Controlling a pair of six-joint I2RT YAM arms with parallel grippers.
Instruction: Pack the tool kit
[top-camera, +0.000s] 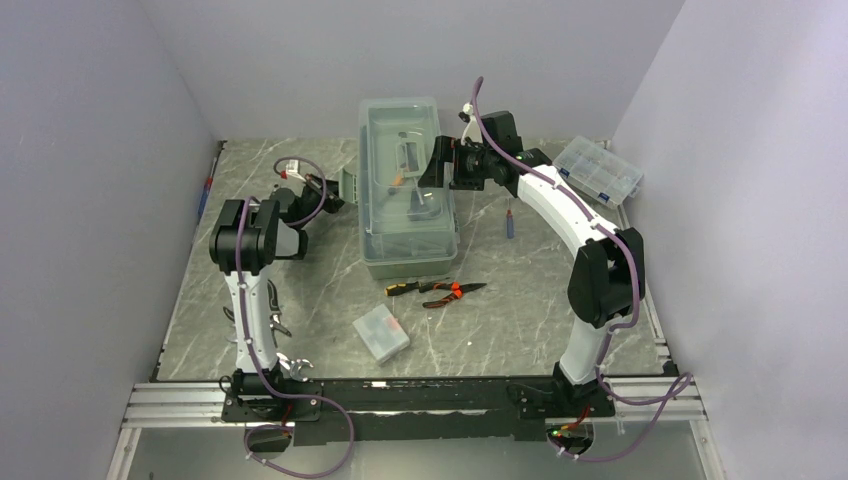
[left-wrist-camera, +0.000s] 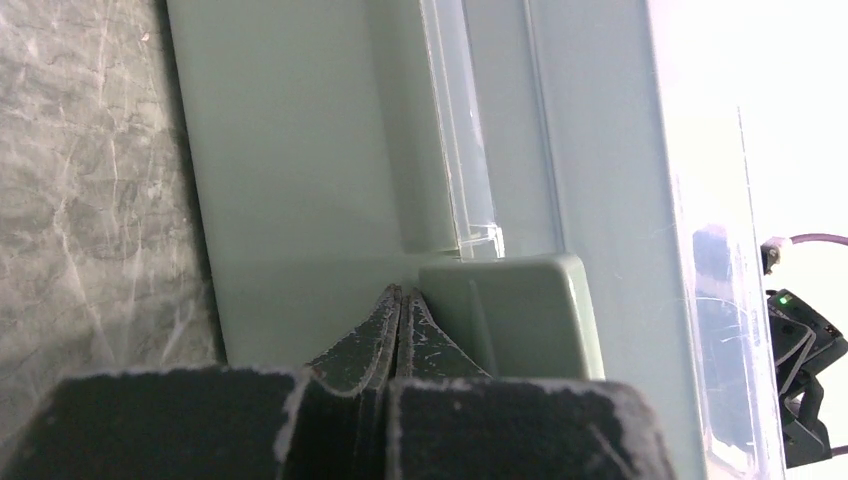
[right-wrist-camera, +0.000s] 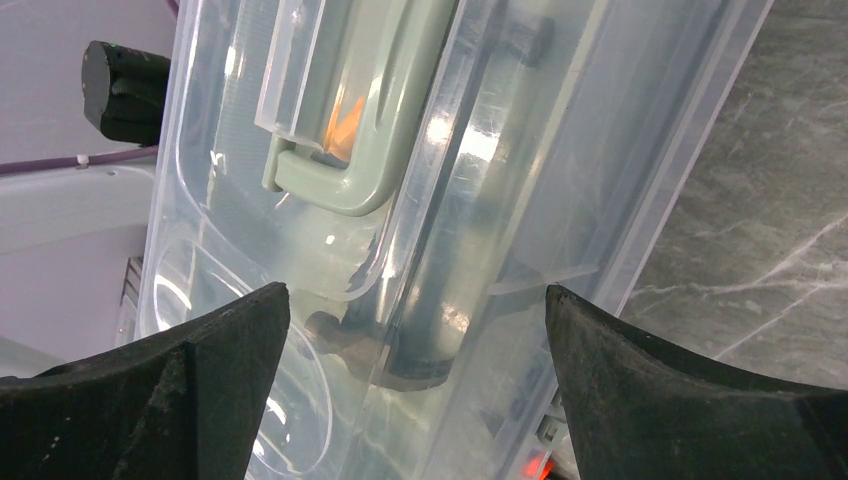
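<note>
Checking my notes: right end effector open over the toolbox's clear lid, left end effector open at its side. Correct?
No: the left end effector is shut at the toolbox side, as the left wrist view shows. The right end effector is open over the clear lid.

The tool kit (top-camera: 400, 235) fills the worktop's (top-camera: 520, 320) middle; pliers (top-camera: 440, 291) and a small case (top-camera: 381, 333) lie before it, with open marble at right.

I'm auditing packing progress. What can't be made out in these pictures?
- Tool kit contents: top and right wrist views, blurred by glare and translucent plastic.
- Organizer contents: top view, too small.
- Left hand contact with the kit: left wrist view, too close to judge; top view, too small.
</note>
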